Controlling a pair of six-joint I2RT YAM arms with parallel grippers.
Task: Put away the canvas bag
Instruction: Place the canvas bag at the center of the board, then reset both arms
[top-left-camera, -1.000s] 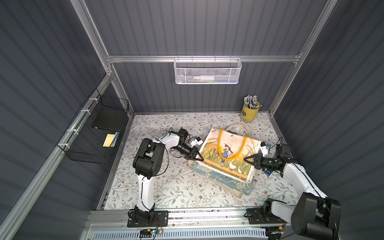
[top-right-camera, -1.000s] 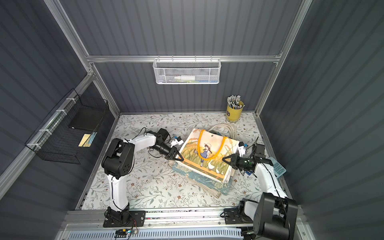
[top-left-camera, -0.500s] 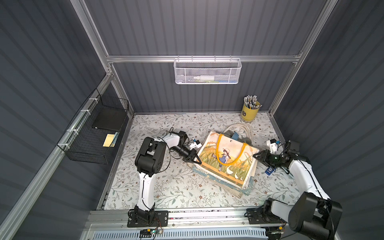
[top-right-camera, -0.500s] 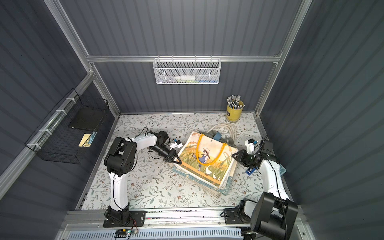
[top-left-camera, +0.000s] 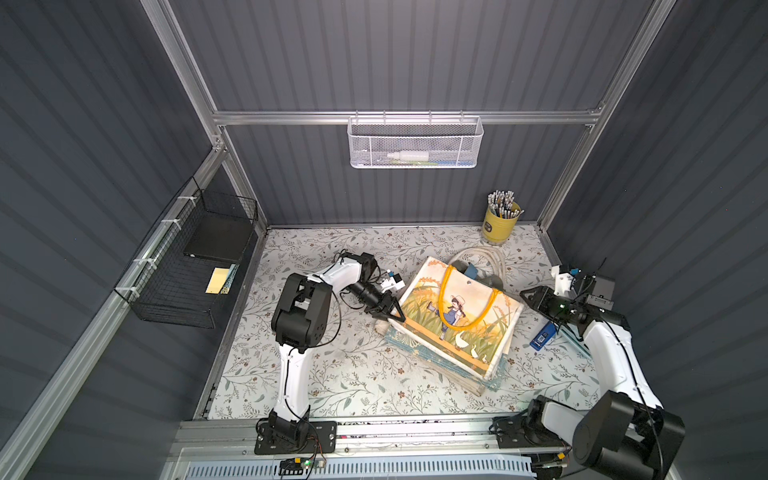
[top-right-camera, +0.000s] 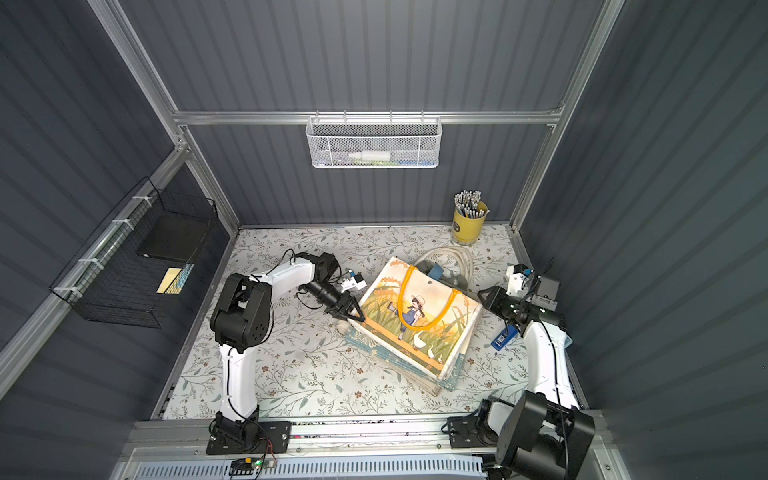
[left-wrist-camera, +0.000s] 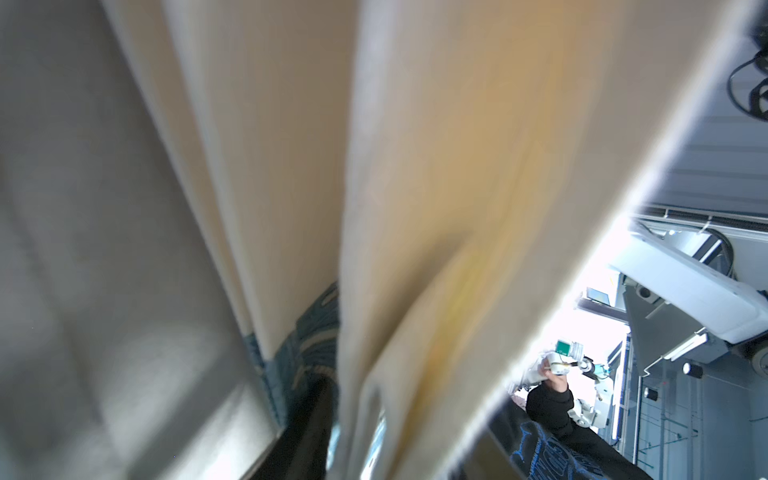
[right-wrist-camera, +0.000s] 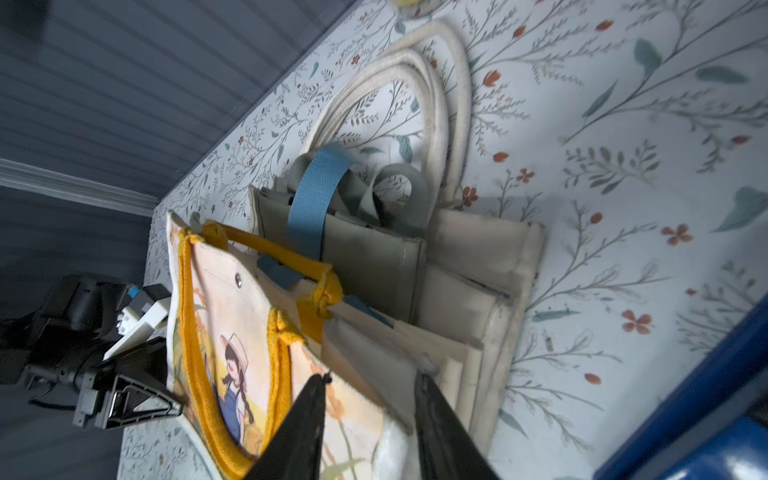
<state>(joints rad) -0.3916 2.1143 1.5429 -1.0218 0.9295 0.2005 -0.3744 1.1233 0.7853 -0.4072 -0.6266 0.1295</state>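
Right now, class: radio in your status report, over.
Left gripper open at edge of canvas bag. Right gripper open beside it. Bag lies atop other bags.

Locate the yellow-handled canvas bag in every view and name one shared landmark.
Top view: canvas bag atop the stack, right of centre.
Top view: canvas bag, same spot.
Left wrist: blurred cream fabric fills the frame, probably it.
Right wrist: overlapping the grey bag.
Landmark: its yellow handles.
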